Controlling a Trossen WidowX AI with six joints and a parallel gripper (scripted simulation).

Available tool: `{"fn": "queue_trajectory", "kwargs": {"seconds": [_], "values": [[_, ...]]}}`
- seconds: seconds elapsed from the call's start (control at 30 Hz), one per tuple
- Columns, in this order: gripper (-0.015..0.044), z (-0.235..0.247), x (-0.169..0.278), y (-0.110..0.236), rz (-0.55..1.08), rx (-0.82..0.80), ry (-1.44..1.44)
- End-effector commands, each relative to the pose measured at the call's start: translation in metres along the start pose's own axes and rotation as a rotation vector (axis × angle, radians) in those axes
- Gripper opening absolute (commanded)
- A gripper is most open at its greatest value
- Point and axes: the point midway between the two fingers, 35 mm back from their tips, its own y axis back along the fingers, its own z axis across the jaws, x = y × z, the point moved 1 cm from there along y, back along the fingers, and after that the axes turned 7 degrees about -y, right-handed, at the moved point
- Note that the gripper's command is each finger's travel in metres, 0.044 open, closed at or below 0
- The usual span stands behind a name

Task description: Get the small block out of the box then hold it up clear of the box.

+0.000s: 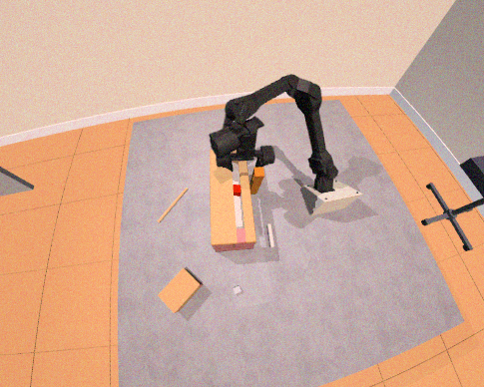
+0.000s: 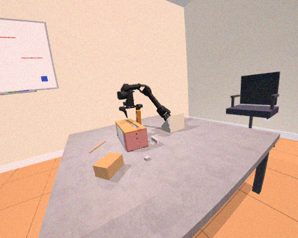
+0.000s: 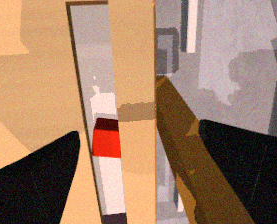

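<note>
On the grey table (image 2: pixel 205 172) lie a tan cardboard block (image 2: pixel 108 165), a thin wooden stick (image 2: pixel 96 146) and a tiny white cube (image 2: pixel 147 158) — well apart from each other. A whiteboard (image 2: pixel 19 55) hangs on the wall — a dark chair (image 2: pixel 257 98) stands beyond the table.

The block (image 1: pixel 237 190) is red. The box (image 1: pixel 225 209) has a tan top and a pink end face (image 2: pixel 137 140). An orange post (image 1: pixel 256 180) stands beside it. The hand (image 1: pixel 244 160) is black; the surface (image 1: pixel 343 279) is mottled grey.
</note>
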Motion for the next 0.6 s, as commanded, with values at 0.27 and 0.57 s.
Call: {"fn": "queue_trajectory", "kwargs": {"seconds": [0.27, 0.57], "values": [[0.04, -0.005, 0.02, 0.0, 0.002, 0.003, -0.005], [0.04, -0.004, 0.016, 0.0, 0.0, 0.0, 0.0]]}}
